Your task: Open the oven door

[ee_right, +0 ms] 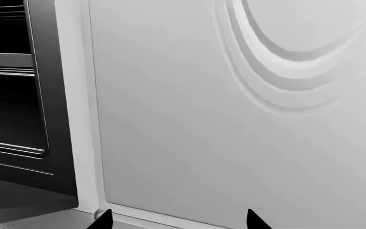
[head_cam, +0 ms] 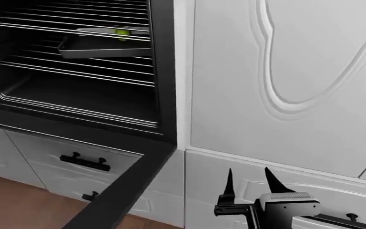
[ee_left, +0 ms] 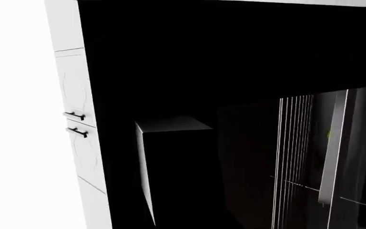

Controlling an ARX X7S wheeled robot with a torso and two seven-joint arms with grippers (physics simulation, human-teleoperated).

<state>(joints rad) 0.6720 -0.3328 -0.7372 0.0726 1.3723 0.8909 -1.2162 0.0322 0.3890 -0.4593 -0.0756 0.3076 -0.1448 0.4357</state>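
Note:
The oven door (head_cam: 122, 188) is a flat black panel swung down to about level below the open oven cavity (head_cam: 75, 90), running toward the lower left of the head view. A corner of it also shows in the right wrist view as the oven door (ee_right: 17, 200). My right gripper (head_cam: 247, 175) is open and empty. It points up in front of the white cabinet, to the right of the door and apart from it. In its own view the right gripper (ee_right: 177, 220) shows only two fingertips. The left wrist view is mostly black, and the left gripper cannot be made out.
Wire racks (head_cam: 75, 67) and a dark tray (head_cam: 100, 47) holding something green (head_cam: 122, 32) sit inside the oven. White drawers with black bar handles (head_cam: 84, 161) lie under the door. A white carved cabinet door (head_cam: 285, 71) fills the right. Brown floor (head_cam: 17, 205) is at lower left.

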